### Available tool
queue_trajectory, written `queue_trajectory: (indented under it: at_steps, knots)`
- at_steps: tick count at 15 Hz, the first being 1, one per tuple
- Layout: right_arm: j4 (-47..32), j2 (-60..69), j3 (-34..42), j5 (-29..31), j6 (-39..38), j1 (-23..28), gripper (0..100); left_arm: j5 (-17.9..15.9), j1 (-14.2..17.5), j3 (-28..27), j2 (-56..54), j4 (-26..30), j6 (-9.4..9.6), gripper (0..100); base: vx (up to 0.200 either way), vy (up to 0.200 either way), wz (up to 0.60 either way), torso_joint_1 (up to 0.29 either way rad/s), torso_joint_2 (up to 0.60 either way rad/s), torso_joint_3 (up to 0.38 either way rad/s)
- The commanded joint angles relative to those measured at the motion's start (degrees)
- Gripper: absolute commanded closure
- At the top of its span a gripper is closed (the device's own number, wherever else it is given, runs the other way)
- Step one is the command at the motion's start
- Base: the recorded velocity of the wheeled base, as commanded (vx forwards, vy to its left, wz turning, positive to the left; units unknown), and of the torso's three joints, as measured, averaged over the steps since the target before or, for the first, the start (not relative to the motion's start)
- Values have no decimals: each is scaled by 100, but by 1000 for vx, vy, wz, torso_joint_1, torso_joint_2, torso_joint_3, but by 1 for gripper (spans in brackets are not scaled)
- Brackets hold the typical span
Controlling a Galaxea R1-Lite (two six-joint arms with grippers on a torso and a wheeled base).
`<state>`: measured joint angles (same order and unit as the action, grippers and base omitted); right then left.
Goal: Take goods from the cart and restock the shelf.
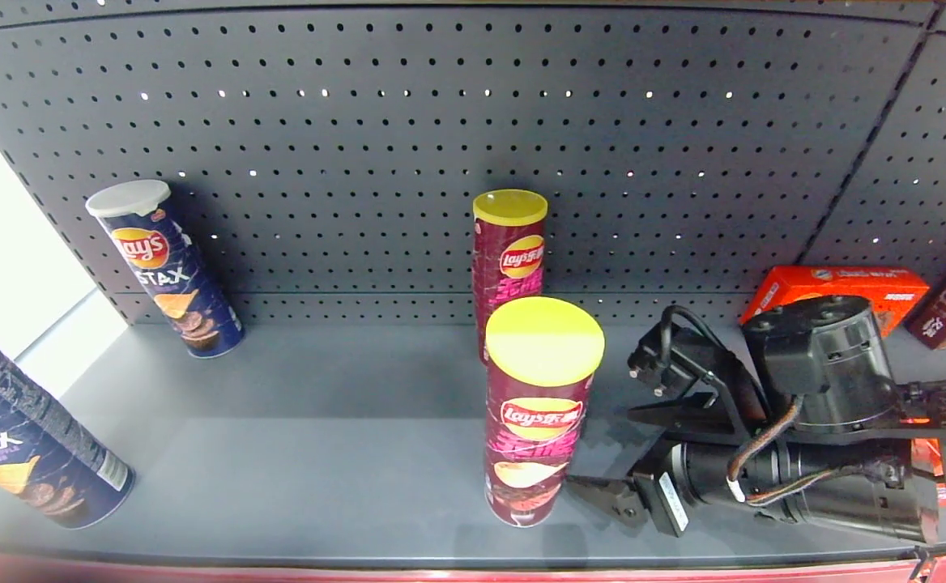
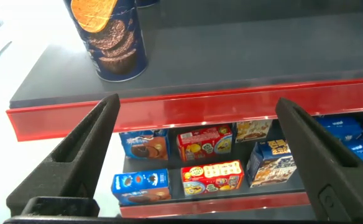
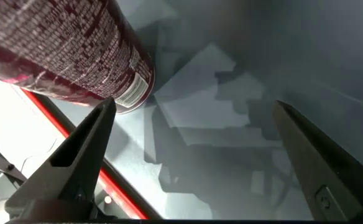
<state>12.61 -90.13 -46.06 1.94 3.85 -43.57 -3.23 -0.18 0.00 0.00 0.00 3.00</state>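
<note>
**Watch for a tip-over**

Could topple the front can (image 1: 539,413), upright at lower centre of the head frame, near the shelf (image 1: 319,453) edge. Likely cause: any sideways swing of the right tool (image 3: 195,104), spread wide, gripping nothing, with one finger just beside the can's base. Might then roll off the front, or strike the rear can (image 1: 510,259) behind. Left tool (image 2: 197,99) also wide open and empty, before the shelf's red lip. Cans lidded, blue cans (image 1: 165,267) at left included; contents unseen. Orange box (image 1: 833,295) at right looks closed.
</note>
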Motion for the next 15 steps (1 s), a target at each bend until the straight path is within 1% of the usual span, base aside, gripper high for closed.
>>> queue_trajectory:
  at_steps: [1, 15]
  knots:
    - [31, -111, -35, 0, 1, -38, 0, -2, 1, 0, 9, 0, -1, 0, 0, 0, 0, 0, 0, 0]
    - [31, -304, -237, 0, 1, -29, 0, -2, 1, 0, 9, 0, -1, 0, 0, 0, 0, 0, 0, 0]
